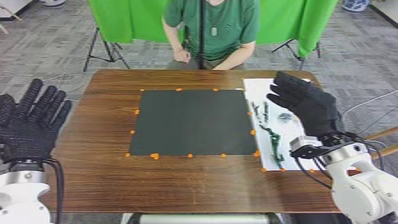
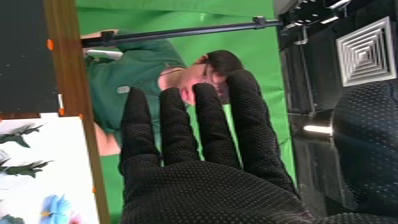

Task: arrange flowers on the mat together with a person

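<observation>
Your L hand [image 1: 34, 120] is wide open at the table's [image 1: 98, 175] L edge, fingers straight and spread, nothing in it. Your R hand [image 1: 306, 102] is by the R edge of the white sheet [image 1: 259, 86], also open; in the wrist view the R hand [image 2: 213, 195] has its fingers straight and a bit apart, w/ nothing held.

The flower pcs are on the white sheet, R of the dark mat [image 1: 191, 122]: you've got a long green stem [image 1: 274, 142] toward the near end, thin dark-green sprigs [image 1: 266, 112] farther up, and a small grey-blue pc [image 1: 285, 116] beside them. The wrist view gives you a blue flower [image 2: 55, 209] w/ a bit of pink next to it. Mat's flat on the table, orange markers [image 1: 155, 156] along its edges. Blue-and-white pot [image 1: 355, 5] on the floor at far R; can't tell what's in it.
</observation>
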You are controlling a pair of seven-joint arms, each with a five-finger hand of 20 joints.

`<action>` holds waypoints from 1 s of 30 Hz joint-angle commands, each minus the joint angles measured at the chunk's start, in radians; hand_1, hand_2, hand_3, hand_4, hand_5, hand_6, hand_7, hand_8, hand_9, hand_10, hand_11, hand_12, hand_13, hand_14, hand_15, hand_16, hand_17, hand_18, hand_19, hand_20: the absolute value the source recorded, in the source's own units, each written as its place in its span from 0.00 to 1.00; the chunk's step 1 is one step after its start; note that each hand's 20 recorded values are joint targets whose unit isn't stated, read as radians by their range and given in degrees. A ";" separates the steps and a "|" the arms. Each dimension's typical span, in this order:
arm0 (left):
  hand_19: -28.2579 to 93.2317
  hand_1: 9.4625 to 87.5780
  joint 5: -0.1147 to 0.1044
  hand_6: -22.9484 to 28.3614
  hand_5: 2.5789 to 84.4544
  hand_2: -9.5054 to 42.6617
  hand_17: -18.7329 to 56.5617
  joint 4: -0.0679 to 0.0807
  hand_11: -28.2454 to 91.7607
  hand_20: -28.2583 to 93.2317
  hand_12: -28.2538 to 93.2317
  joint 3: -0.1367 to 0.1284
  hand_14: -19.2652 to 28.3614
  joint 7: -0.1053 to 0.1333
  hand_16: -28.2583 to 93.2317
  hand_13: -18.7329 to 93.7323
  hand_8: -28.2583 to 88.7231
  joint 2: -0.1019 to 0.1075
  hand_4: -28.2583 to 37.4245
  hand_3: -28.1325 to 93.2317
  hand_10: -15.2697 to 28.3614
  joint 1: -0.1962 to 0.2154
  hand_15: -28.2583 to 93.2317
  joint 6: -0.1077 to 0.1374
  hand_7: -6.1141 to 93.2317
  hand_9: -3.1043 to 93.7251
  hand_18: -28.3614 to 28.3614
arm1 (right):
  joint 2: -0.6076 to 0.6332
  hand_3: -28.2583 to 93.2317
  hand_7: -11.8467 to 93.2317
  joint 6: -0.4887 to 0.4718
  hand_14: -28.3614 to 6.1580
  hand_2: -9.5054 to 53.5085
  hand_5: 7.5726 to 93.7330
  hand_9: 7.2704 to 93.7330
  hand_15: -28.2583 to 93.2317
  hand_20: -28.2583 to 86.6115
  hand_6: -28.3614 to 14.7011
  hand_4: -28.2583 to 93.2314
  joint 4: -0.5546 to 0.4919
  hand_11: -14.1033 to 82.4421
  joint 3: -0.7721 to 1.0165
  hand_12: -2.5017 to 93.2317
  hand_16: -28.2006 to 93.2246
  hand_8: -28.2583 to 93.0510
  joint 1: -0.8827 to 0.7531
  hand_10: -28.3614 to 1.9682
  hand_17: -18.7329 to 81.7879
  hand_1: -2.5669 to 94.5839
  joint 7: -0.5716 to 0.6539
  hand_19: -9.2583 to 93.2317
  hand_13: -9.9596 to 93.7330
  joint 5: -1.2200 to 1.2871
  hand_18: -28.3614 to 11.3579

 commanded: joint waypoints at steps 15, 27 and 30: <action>0.45 0.17 -0.008 0.57 0.47 0.50 0.20 0.006 0.36 0.32 0.30 0.005 0.64 0.007 0.18 0.37 0.17 -0.007 0.00 0.80 0.66 0.014 0.40 -0.003 0.15 0.38 0.70 | 0.001 0.84 0.21 -0.007 0.50 0.28 0.41 0.35 0.30 0.35 0.62 0.06 -0.001 0.18 0.008 0.14 0.34 0.16 -0.009 0.56 0.29 0.18 -0.001 0.37 0.37 -0.004 0.33; 0.45 0.16 -0.011 0.57 0.47 0.50 0.20 0.004 0.36 0.32 0.30 0.002 0.63 0.009 0.18 0.37 0.17 -0.009 0.00 0.80 0.66 0.019 0.40 0.001 0.15 0.38 0.70 | 0.000 0.84 0.21 -0.009 0.48 0.29 0.41 0.35 0.30 0.35 0.62 0.06 -0.002 0.18 0.011 0.14 0.35 0.16 -0.008 0.57 0.29 0.18 0.002 0.37 0.37 -0.003 0.32; 0.45 0.16 -0.012 0.57 0.47 0.51 0.20 0.003 0.36 0.32 0.30 0.004 0.64 0.004 0.18 0.37 0.17 -0.008 0.00 0.80 0.66 0.022 0.40 0.002 0.15 0.38 0.70 | -0.003 0.84 0.21 -0.009 0.48 0.29 0.41 0.35 0.30 0.35 0.62 0.06 -0.003 0.18 0.011 0.14 0.35 0.16 -0.012 0.57 0.29 0.18 0.007 0.38 0.37 -0.003 0.32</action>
